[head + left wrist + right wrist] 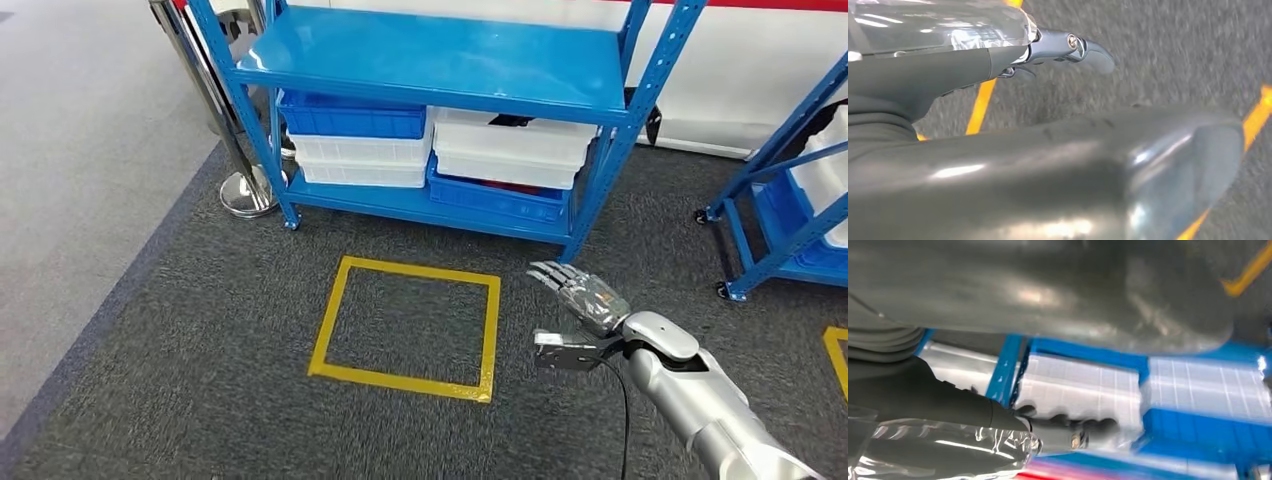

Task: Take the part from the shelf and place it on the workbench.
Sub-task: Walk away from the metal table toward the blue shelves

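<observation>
Shelf: a blue metal rack stands on dark carpet straight ahead in the head view, its top board bare and glossy.
Bins: under the top board, on the lowest level, sit stacked bins; at the left a blue bin lies on top of two white bins, and at the right a white bin lies on a blue bin.
Part: something dark shows at the rim of the right-hand white bin, and a trace of red lies just above the blue bin below it; I cannot tell whether either is the part.
Right hand: the right hand is raised in front of the rack's right front leg, well short of the bins, fingers stretched forward and apart, holding nothing; in the right wrist view the bins appear blurred beyond its dark fingers.
Right arm: the silver arm comes in from the lower right, a black cable hanging beneath the wrist.
Left hand: the left hand is seen in its wrist view above carpet, with nothing visible in it; the picture is blurred and I cannot tell whether the fingers are apart or curled.
Floor mark: a yellow tape square lies on the carpet before the rack, just left of the right hand.
Second rack: another blue rack with a white bin stands at the right edge.
Post: a chrome post with a round base stands beside the rack's left front leg.
</observation>
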Controlling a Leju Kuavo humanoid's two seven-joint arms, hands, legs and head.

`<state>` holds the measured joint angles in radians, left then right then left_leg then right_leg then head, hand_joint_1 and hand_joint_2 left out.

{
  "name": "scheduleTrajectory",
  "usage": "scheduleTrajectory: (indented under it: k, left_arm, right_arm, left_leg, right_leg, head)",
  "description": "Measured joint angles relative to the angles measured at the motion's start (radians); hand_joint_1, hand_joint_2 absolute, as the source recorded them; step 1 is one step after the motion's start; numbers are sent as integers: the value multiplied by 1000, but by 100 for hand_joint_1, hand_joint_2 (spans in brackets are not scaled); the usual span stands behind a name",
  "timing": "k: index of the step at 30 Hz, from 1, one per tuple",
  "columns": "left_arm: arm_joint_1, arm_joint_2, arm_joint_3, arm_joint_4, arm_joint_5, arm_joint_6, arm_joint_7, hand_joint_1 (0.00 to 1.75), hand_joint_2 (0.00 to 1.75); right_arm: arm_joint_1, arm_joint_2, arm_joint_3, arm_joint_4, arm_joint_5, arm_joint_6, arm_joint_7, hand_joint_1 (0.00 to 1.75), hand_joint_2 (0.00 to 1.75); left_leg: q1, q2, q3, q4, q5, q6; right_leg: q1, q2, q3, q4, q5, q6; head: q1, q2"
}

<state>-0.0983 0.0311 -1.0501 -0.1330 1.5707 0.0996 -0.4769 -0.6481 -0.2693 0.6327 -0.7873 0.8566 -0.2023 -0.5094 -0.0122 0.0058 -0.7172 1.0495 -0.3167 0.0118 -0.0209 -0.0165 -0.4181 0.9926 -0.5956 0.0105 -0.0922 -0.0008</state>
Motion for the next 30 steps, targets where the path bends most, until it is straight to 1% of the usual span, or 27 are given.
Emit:
scheduleTrajectory:
  k: [2, 3, 4, 5, 6, 7, 8, 9, 10, 11, 12, 13, 14, 15, 16, 17, 18, 19, 20, 21, 22, 24, 25, 26, 27, 29, 30]
  left_arm:
    - [-1, 0, 0, 0, 0, 0, 0, 0, 0]
    - [-1, 0, 1, 0, 0, 0, 0, 0, 0]
    - [0, 0, 1, 0, 0, 0, 0, 0, 0]
    - [0, 0, 1, 0, 0, 0, -1, 0, 0]
    - [0, 0, 1, 0, 0, -1, -1, 0, 0]
    - [1, 0, 1, 0, 0, -1, -1, 0, 0]
    - [2, 0, 1, 0, 0, -2, 0, 0, 0]
    - [3, 0, 1, 0, 0, -2, 0, 0, 0]
    - [4, 0, 1, 0, 0, -2, 1, 0, 0]
    - [4, 0, 1, 0, 0, -2, 2, 0, 0]
    - [5, 0, 1, 0, 0, -2, 2, 0, 0]
    - [6, 0, 1, 0, 0, -2, 2, 0, 0]
    - [8, 0, 1, 0, 0, -2, 3, 0, 0]
    - [8, 0, 1, 0, 0, -2, 4, 0, 0]
    - [7, 0, 1, 0, -1, -2, 6, 0, 0]
    - [5, 0, 1, 0, -2, -1, 8, 0, 0]
    - [1, 0, 1, 0, -5, -1, 11, 0, 0]
    - [-4, 0, 1, -1, -8, 0, 14, 0, 0]
    - [-8, -1, 1, -1, -10, 0, 17, 0, 0]
    - [-11, -1, 1, -2, -12, 0, 20, 0, 0]
    - [-12, -1, 1, -3, -13, 0, 22, 0, 0]
    - [-12, -1, 1, -3, -15, -1, 25, 0, 0]
    - [-12, -1, 1, -3, -18, -2, 26, 0, 0]
    - [-12, 0, 1, -3, -20, -2, 26, 0, 0]
    - [-12, 0, 1, -3, -22, -3, 26, 0, 0]
    - [-12, 1, 0, -3, -26, -4, 26, 0, 0]
    - [-12, 1, -1, -3, -28, -5, 27, 0, 0]
  right_arm:
    - [-7, 2, 4, 4, 0, 3, -3, 0, 0]
    - [-12, 3, 4, 5, -2, 3, -3, 0, 0]
    - [-16, 4, 5, 8, -4, 3, -3, 0, 0]
    - [-18, 4, 6, 12, -7, 2, -3, 0, 0]
    - [-16, 3, 7, 19, -10, 1, -2, 0, 0]
    - [-12, 3, 8, 26, -13, -1, -2, 0, 0]
    - [-9, 2, 9, 32, -14, -3, -2, 0, 0]
    - [-6, 2, 10, 36, -15, -6, -2, 0, 0]
    - [-6, 1, 10, 39, -16, -8, -2, 0, 0]
    - [-6, 0, 10, 42, -17, -10, -2, 0, 0]
    - [-5, -1, 10, 46, -19, -11, -2, 0, 0]
    - [-3, -2, 11, 51, -20, -11, -2, 0, 0]
    - [0, -3, 11, 56, -21, -11, -2, 0, 0]
    - [1, -4, 12, 60, -22, -11, -3, 0, 0]
    - [-2, -4, 13, 62, -23, -12, -3, 0, 0]
    - [-9, -4, 13, 63, -25, -14, -3, 0, 0]
    - [-19, -4, 13, 62, -26, -16, -4, 0, 0]
    - [-28, -5, 13, 62, -27, -19, -5, 0, 0]
    - [-32, -5, 13, 62, -28, -21, -6, 0, 0]
    - [-33, -5, 13, 62, -29, -23, -6, 0, 0]
    - [-32, -5, 14, 62, -29, -24, -7, 0, 0]
    - [-27, -5, 14, 62, -30, -25, -7, 0, 0]
    - [-25, -5, 15, 62, -31, -26, -6, 0, 0]
    - [-22, -4, 15, 62, -31, -27, -6, 0, 0]
    - [-20, -4, 15, 62, -31, -28, -4, 0, 0]
    - [-15, -2, 15, 62, -29, -32, -1, 0, 0]
    - [-13, -1, 16, 62, -28, -33, 1, 0, 0]
  left_leg:
    - [-1, -2, 26, -30, -28, 13]
    - [1, -5, 46, -45, -37, 17]
    - [4, -8, 71, -62, -46, 22]
    - [6, -12, 99, -78, -55, 24]
    - [7, -16, 126, -91, -67, 26]
    - [7, -21, 150, -100, -79, 27]
    - [7, -26, 175, -105, -94, 26]
    - [7, -31, 199, -107, -110, 25]
    - [6, -35, 223, -108, -127, 24]
    - [6, -37, 248, -108, -146, 22]
    - [6, -40, 270, -108, -167, 20]
    - [6, -42, 293, -103, -188, 16]
    - [4, -44, 310, -98, -210, 10]
    - [3, -45, 324, -94, -230, 3]
    - [2, -46, 331, -82, -239, -3]
    - [2, -46, 321, -58, -235, -9]
    - [3, -42, 296, -10, -214, -14]
    - [5, -36, 255, 58, -189, -19]
    - [6, -30, 206, 133, -176, -25]
    - [9, -23, 159, 196, -188, -30]
    - [11, -20, 119, 237, -224, -35]
    - [14, -16, 66, 256, -310, -39]
    - [15, -15, 55, 235, -324, -39]
    - [15, -14, 53, 192, -303, -37]
    - [15, -13, 59, 130, -247, -33]
    - [11, -11, 71, 5, -117, -20]
    - [9, -11, 73, -30, -75, -13]
  right_leg:
    - [1, -2, 4, 10, 23, 15]
    - [2, -1, -9, 48, 49, 18]
    - [1, 2, -41, 108, 76, 19]
    - [0, 5, -82, 178, 90, 19]
    - [-1, 9, -128, 240, 80, 18]
    - [-1, 11, -170, 280, 46, 19]
    - [-1, 12, -207, 297, -5, 23]
    - [-1, 13, -236, 290, -54, 26]
    - [-1, 13, -257, 265, -86, 29]
    - [-1, 13, -271, 222, -84, 30]
    - [-2, 13, -280, 165, -26, 29]
    - [-1, 12, -288, 100, 70, 27]
    - [2, 12, -290, 55, 169, 19]
    - [5, 12, -291, 29, 244, 9]
    - [9, 12, -291, 22, 276, -3]
    - [10, 12, -286, 29, 274, -15]
    - [9, 13, -279, 29, 264, -24]
    - [8, 14, -270, 24, 257, -31]
    - [6, 14, -258, 19, 248, -36]
    - [6, 14, -244, 15, 237, -40]
    - [7, 15, -230, 13, 225, -42]
    - [7, 17, -200, 12, 201, -42]
    - [7, 18, -185, 12, 189, -41]
    - [7, 18, -170, 13, 178, -40]
    - [8, 18, -156, 12, 167, -38]
    - [11, 19, -137, 15, 148, -31]
    - [13, 20, -133, 17, 139, -25]
  head:
    - [0, 0]
    - [0, 0]
    - [0, 0]
    - [0, 0]
    - [0, 0]
    - [0, 0]
    - [0, 0]
    - [0, 0]
    - [0, 0]
    - [0, 0]
    - [0, 0]
    - [0, 0]
    - [0, 0]
    - [0, 0]
    - [0, 0]
    - [0, 0]
    - [0, 0]
    - [0, 0]
    - [0, 0]
    - [0, 0]
    - [0, 0]
    - [0, 0]
    - [0, 0]
    - [0, 0]
    - [0, 0]
    - [0, 0]
    - [0, 0]
